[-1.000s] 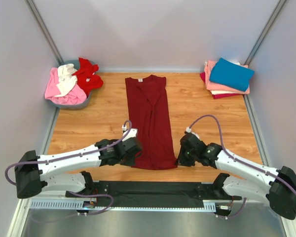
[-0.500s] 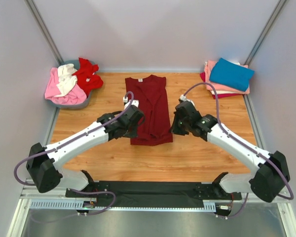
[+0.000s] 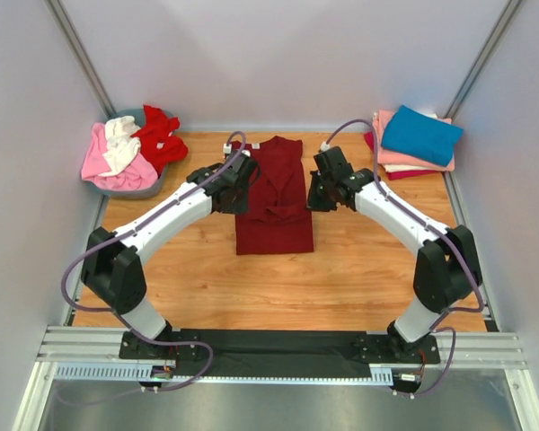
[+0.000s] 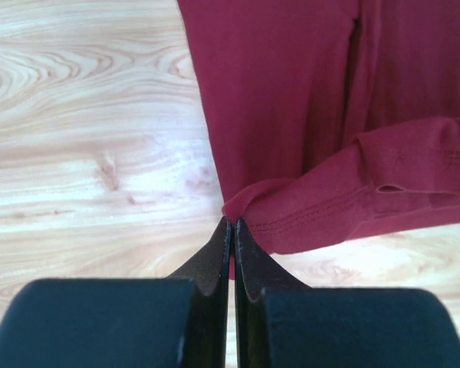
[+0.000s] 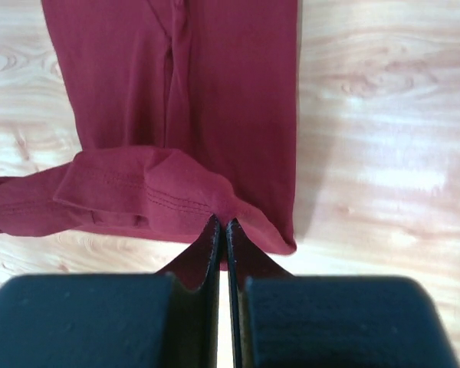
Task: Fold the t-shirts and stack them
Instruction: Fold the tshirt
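Right now your maroon t-shirt [image 3: 274,202] lies in the middle of the worktop [image 3: 368,269], a pale wooden surface with wavy grain, collar toward the far wall. It is a soft, matte knit, narrowed lengthwise into a long strip, with a raised crease running down its centre. Its lower part is doubled up over the upper part, so the nearest edge is a smooth rounded fold rather than a hem.

Your left tool [image 4: 231,230] has its two black fingers clenched together on the left corner of the hem [image 4: 345,199], which shows a double row of stitching and sags in a loose band above the flat cloth beneath. Your right tool [image 5: 221,230] is likewise clamped on the opposite corner; there the same stitched edge bunches into soft ripples. In the overhead view both tools sit at the shirt's long edges, about midway along it, one on each side.

At the far left corner, a grey-blue basket [image 3: 154,187] holds crumpled shirts: a pink one [image 3: 99,160], a white one [image 3: 121,144] draped over it, and a bright red one [image 3: 160,135] spilling over the rim. At the far right corner stands a neat stack: a teal-blue t-shirt [image 3: 420,135] folded into a rectangle on top, a folded pink layer [image 3: 402,160] under it, and a dark red edge at the bottom.
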You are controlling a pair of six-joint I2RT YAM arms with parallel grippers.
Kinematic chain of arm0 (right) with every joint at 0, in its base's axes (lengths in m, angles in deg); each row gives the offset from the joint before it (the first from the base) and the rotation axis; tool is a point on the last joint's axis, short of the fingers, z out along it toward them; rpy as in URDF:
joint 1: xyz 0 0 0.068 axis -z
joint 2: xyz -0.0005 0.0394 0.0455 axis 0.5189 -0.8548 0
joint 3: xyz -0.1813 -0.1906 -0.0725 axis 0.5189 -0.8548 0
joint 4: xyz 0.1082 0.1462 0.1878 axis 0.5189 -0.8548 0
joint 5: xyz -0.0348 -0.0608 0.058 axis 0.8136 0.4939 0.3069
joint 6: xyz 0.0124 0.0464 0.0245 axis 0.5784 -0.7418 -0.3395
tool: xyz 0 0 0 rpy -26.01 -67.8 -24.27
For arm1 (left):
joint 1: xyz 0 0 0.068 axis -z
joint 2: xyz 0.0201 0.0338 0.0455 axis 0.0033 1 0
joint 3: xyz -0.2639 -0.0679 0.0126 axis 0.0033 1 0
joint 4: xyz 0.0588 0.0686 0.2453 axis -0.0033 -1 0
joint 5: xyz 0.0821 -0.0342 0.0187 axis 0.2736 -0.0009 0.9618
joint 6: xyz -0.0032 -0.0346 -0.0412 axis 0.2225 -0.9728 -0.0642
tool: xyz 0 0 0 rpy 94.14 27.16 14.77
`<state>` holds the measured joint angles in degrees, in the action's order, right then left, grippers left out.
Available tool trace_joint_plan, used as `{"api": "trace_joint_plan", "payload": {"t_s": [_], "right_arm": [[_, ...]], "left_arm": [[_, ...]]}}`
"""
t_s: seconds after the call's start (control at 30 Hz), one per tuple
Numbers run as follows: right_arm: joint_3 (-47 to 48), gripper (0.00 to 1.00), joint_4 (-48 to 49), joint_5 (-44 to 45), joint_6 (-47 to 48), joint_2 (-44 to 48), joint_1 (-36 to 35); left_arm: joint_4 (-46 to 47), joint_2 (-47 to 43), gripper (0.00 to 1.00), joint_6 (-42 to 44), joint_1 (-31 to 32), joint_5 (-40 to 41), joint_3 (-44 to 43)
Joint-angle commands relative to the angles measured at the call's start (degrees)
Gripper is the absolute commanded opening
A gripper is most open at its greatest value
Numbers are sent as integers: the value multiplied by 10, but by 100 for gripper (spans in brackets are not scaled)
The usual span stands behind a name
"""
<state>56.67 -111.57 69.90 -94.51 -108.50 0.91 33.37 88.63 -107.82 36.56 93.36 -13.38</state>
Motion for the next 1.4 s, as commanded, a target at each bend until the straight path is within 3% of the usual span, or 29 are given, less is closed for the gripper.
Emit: {"api": "trace_joint_plan", "payload": {"t_s": [0.0, 0.47, 0.5, 0.67, 0.8, 0.87, 0.9, 0.93, 0.97, 1.03, 1.2, 1.37], "right_arm": [[44, 0, 21, -47, 28, -50, 22], [189, 0, -6, -91, 50, -226, 56], [198, 1, -8, -92, 50, -240, 57], [219, 1, -17, -84, 39, -270, 76], [239, 2, -16, -101, 31, -292, 94], [267, 11, -29, -103, 36, -307, 101], [274, 17, -32, -106, 40, -311, 103], [280, 48, -34, -109, 46, -314, 106], [289, 62, -33, -114, 51, -318, 109], [295, 78, -44, -111, 66, -315, 113], [238, 80, -34, -57, 70, -239, 114], [138, 74, 41, -79, 70, -147, 86]], "left_arm": [[8, 30, 0, 29, -20, -14, -34], [49, 148, 0, 43, -100, -72, -83], [53, 163, 5, 44, -106, -80, -86], [72, 216, 13, 56, -129, -119, -122], [46, 286, 20, 66, -143, -129, -204], [37, 298, 33, 66, -146, -137, -220], [37, 299, 61, 67, -149, -138, -224], [35, 297, 70, 66, -151, -136, -222], [32, 283, 75, 64, -154, -127, -215], [34, 258, 81, 57, -158, -115, -198], [58, 126, 82, 49, -157, -78, -99], [101, 31, 81, 36, -137, -98, 19]]}}
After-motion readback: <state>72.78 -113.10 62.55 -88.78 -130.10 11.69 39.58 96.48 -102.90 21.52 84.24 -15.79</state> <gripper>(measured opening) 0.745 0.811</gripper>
